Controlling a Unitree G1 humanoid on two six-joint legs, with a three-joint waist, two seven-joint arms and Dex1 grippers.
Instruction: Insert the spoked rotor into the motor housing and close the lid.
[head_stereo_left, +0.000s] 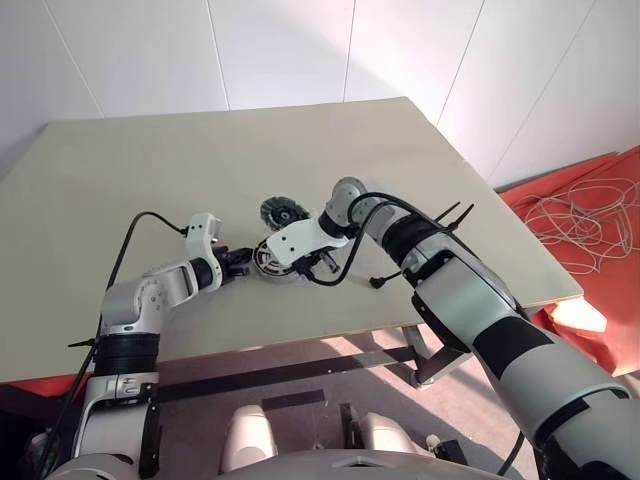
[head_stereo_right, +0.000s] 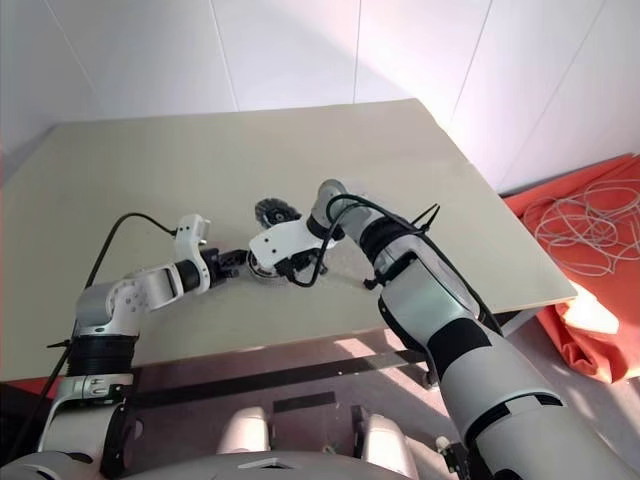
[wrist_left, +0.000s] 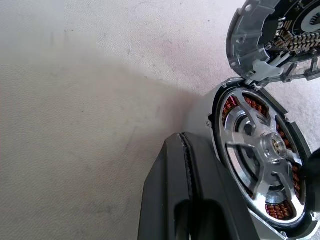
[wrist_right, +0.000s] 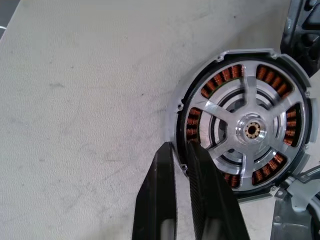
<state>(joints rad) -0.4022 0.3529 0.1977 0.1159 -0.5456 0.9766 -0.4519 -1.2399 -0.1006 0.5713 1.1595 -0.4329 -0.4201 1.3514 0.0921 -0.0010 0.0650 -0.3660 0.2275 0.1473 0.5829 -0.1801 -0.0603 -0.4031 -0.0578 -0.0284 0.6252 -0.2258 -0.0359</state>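
1. Head views: big pale beige table (head_stereo_left: 300, 150), and both arms meet near its front edge. The motor housing (head_stereo_left: 268, 262), a short round drum with a silvery rim, sits between the two grippers. The lid (head_stereo_left: 283, 212), a flat dark grey ribbed disc, lies just behind it on the far side. Off to the right there's red cloth (head_stereo_left: 600, 230) with a tangle of white cable (head_stereo_left: 585, 215) on it.

2. Left wrist view: the left gripper (wrist_left: 186, 150) has its black fingers pressed flat together, nothing between them, right up against the housing's silvery rim. The spoked rotor (wrist_left: 262, 150), black ring with pale silvery spokes, is already seated inside, copper windings showing through the gaps.

3. Right wrist view: the right gripper (wrist_right: 181, 150) has its fingers nearly together, pinching the housing's rim at its edge. The lid's grey edge is just beside the housing.
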